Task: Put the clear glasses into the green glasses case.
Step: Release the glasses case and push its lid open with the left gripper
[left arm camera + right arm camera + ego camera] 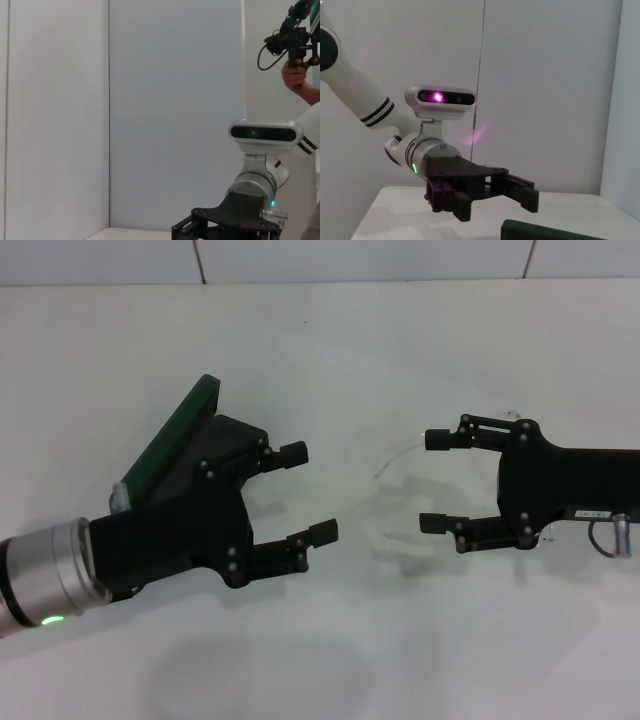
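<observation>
- Left pincer point(308, 492): seen spread wide in the head view, nothing between the fingers, pointed toward 3 o'clock over the white counter point(420, 360).
- Right pincer point(438, 481): also spread wide and empty, pointed toward 9 o'clock, facing the left one across a gap.
- Clear glasses point(398, 495): faintly made out on the counter mostly beneath the right pincer, only the arm ends reaching into that gap. A thin arm is traced running up toward 1 o'clock near the upper right finger. Exact outline is hard to read against white.
- Green glasses case point(180, 435): found at 10 o'clock of the left pincer, largely hidden under the left arm; long axis runs 1 to 7 o'clock. Whether it lies open or closed cannot be told. An edge of it is also seen in the right wrist view point(555, 232).
- Key relation: the glasses lie mostly under the right pincer, so the right arm is judged better placed for the pick. The case is well apart on the far left, so a carry across toward 9 o'clock would be needed.
- Risk judged: thin clear plastic, easily slid rather than gripped.
</observation>
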You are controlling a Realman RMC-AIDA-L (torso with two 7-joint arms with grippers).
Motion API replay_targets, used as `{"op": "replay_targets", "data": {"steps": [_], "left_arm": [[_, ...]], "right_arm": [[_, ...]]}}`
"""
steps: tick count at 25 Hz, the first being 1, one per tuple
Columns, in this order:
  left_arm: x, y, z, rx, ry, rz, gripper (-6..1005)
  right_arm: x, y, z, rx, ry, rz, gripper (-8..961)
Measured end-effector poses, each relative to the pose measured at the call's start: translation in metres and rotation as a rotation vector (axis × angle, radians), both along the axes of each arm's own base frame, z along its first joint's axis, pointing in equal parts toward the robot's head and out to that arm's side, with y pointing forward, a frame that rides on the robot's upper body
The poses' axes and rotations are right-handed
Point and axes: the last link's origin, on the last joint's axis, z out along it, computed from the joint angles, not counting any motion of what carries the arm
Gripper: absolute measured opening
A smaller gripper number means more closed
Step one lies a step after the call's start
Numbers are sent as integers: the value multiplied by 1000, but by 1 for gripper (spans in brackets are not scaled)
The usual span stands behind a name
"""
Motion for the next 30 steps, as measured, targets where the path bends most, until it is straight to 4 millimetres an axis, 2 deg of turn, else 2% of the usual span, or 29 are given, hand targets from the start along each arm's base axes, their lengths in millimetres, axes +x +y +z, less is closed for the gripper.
{"op": "replay_targets", "data": {"steps": [14, 16, 19, 22, 25, 30], "left_arm": [[3, 4, -6, 17, -3, 30, 808], [4, 9, -1, 24, -18, 48, 807], [3, 29, 20, 28, -23, 121, 802], [2, 52, 44, -2, 32, 223, 796], [1, 66, 59, -36, 108, 323, 786], [-14, 82, 69, -39, 271, 535, 771]], "right_arm": [[6, -1, 0, 12, -13, -19, 829], [7, -1, 1, 13, -14, -22, 829], [8, -2, 1, 14, -16, -22, 828], [9, -2, 3, 12, -22, -18, 828], [11, -3, 6, 9, -23, -14, 828], [10, -3, 6, 2, -35, -3, 828]]}}
